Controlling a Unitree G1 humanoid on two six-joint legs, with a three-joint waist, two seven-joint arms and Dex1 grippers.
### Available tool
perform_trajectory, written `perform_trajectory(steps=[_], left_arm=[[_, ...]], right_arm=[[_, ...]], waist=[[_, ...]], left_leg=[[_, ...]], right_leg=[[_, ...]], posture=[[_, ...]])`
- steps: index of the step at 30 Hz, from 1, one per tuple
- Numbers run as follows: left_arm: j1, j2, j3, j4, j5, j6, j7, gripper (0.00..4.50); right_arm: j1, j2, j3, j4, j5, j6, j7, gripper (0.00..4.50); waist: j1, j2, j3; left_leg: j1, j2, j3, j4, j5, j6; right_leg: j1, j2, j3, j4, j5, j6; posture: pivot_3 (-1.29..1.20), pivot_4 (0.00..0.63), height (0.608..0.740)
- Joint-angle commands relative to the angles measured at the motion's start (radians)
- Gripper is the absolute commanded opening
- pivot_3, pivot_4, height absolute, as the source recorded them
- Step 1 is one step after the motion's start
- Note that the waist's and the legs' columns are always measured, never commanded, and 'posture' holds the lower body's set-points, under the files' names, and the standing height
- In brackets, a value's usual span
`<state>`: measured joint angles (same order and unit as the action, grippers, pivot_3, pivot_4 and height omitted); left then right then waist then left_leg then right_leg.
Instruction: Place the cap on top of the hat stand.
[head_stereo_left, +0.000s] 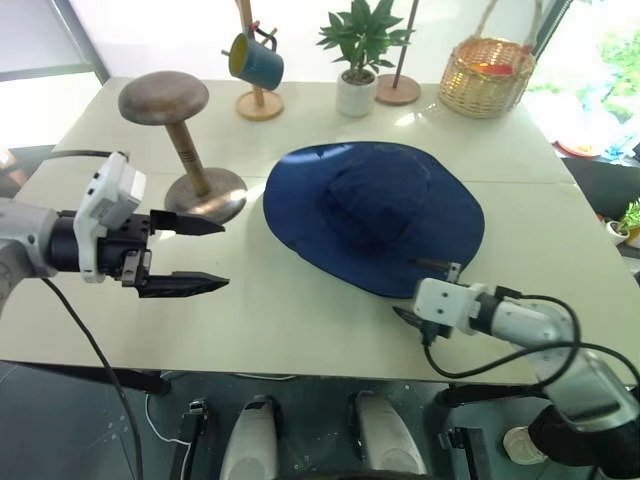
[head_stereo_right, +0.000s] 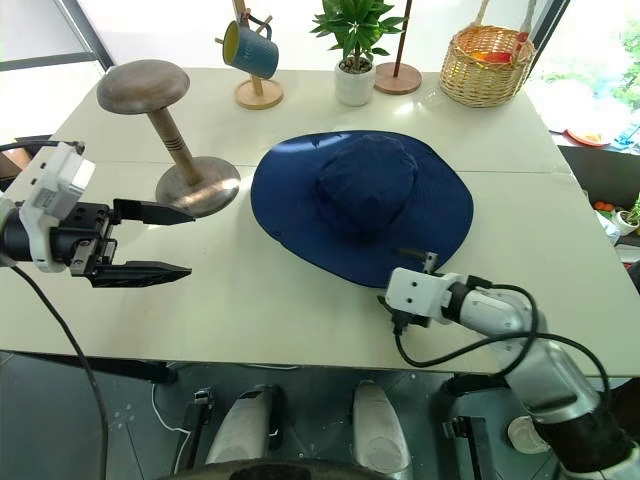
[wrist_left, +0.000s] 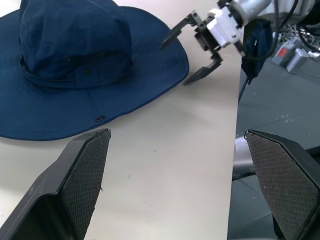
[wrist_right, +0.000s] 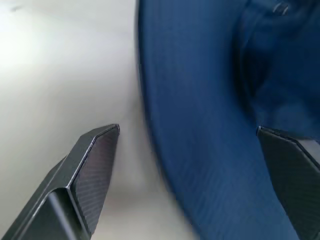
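Note:
The navy blue cap (head_stereo_left: 375, 215) lies flat on the white table (head_stereo_left: 300, 320), crown up, right of centre. To its left stands the dark wooden hat stand (head_stereo_left: 165, 98), with its round base (head_stereo_left: 205, 195) on the table. My left gripper (head_stereo_left: 222, 256) hovers open just in front of that base, pointing toward the cap, nothing between its fingers. My right gripper (head_stereo_left: 410, 288) is open at the cap's near brim edge. In the right wrist view the brim (wrist_right: 210, 125) runs between the two fingers (wrist_right: 95, 170). The left wrist view shows the cap (wrist_left: 75, 65) and the open right gripper (wrist_left: 177, 62) beyond it.
Along the table's far edge stand a light wooden mug tree with a blue mug (head_stereo_left: 255, 60), a potted plant (head_stereo_left: 358, 60), a thin pole on a round base (head_stereo_left: 398, 88) and a wicker basket (head_stereo_left: 487, 75). The table's front edge runs just under both arms.

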<state>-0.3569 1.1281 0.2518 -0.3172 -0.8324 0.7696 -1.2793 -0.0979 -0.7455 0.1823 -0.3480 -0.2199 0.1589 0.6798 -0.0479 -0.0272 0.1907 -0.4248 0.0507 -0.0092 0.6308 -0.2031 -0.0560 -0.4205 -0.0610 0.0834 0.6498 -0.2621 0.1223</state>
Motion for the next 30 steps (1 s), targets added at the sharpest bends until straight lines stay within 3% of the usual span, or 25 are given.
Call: perform_trajectory(steps=[1, 6, 8, 10, 16, 22, 26, 30], left_arm=[[-0.015, 0.015, 0.022, -0.011, 0.005, -0.013, 0.001, 4.48], [-0.016, 0.016, 0.039, -0.015, -0.001, -0.004, 0.014, 4.48], [-0.015, 0.016, 0.043, -0.022, -0.005, 0.001, 0.021, 4.5], [-0.007, 0.016, 0.05, -0.029, -0.009, 0.003, 0.026, 4.5], [0.008, 0.005, 0.074, -0.052, -0.025, 0.021, 0.069, 4.5], [0.085, -0.021, 0.203, -0.107, -0.091, 0.083, 0.158, 4.5], [0.149, -0.064, 0.379, -0.167, -0.187, 0.16, 0.286, 4.5], [0.185, -0.097, 0.561, -0.199, -0.325, 0.235, 0.428, 4.5]], right_arm=[[-0.041, 0.078, 0.062, 0.096, -0.037, -0.011, -0.043, 4.5], [-0.093, 0.154, 0.093, 0.232, -0.094, -0.068, -0.121, 4.5], [-0.097, 0.165, 0.089, 0.252, -0.085, -0.081, -0.123, 3.96], [-0.095, 0.167, 0.082, 0.255, -0.067, -0.09, -0.113, 3.2], [-0.101, 0.178, 0.041, 0.215, 0.04, -0.041, -0.042, 0.15], [-0.2, 0.209, -0.105, -0.003, 0.461, 0.314, 0.148, 0.06], [-0.478, 0.182, -0.203, 0.047, 0.644, 0.456, 0.223, 0.06], [-0.76, 0.202, -0.233, 0.231, 0.688, 0.493, 0.225, 0.06]], waist=[[-0.002, -0.004, -0.002], [-0.005, -0.011, -0.007], [-0.005, -0.011, -0.007], [-0.005, -0.011, -0.007], [0.005, -0.011, -0.007], [-0.001, -0.01, -0.005], [-0.011, -0.007, -0.002], [-0.011, -0.007, -0.002]], left_leg=[[0.001, 0.001, 0.0, 0.0, 0.0, 0.0], [0.004, 0.001, -0.001, -0.001, 0.0, 0.0], [0.007, 0.001, -0.001, -0.001, 0.0, 0.0], [0.011, 0.001, -0.001, -0.002, 0.0, 0.0], [0.013, 0.001, -0.001, -0.002, 0.0, 0.0], [0.013, 0.001, -0.001, -0.004, 0.0, 0.0], [0.013, 0.002, -0.001, -0.004, 0.0, 0.0], [0.013, 0.002, -0.003, -0.007, 0.0, 0.0]], right_leg=[[0.001, 0.001, 0.0, 0.0, 0.0, 0.0], [0.004, 0.002, 0.0, 0.0, 0.0, -0.001], [0.007, 0.002, 0.0, 0.0, 0.0, -0.002], [0.012, 0.002, 0.0, -0.002, -0.001, -0.002], [0.014, 0.001, 0.0, -0.003, -0.001, -0.003], [0.013, 0.001, 0.0, -0.002, -0.002, -0.003], [0.012, 0.001, -0.001, -0.002, -0.002, -0.003], [0.013, 0.001, -0.003, -0.002, -0.003, -0.003]], posture=[[0.0, 0.15, 0.738], [0.0, 0.15, 0.738], [0.0, 0.15, 0.738], [0.0, 0.15, 0.738], [0.0, 0.15, 0.738], [0.0, 0.15, 0.738], [0.0, 0.15, 0.738], [0.0, 0.15, 0.738]])
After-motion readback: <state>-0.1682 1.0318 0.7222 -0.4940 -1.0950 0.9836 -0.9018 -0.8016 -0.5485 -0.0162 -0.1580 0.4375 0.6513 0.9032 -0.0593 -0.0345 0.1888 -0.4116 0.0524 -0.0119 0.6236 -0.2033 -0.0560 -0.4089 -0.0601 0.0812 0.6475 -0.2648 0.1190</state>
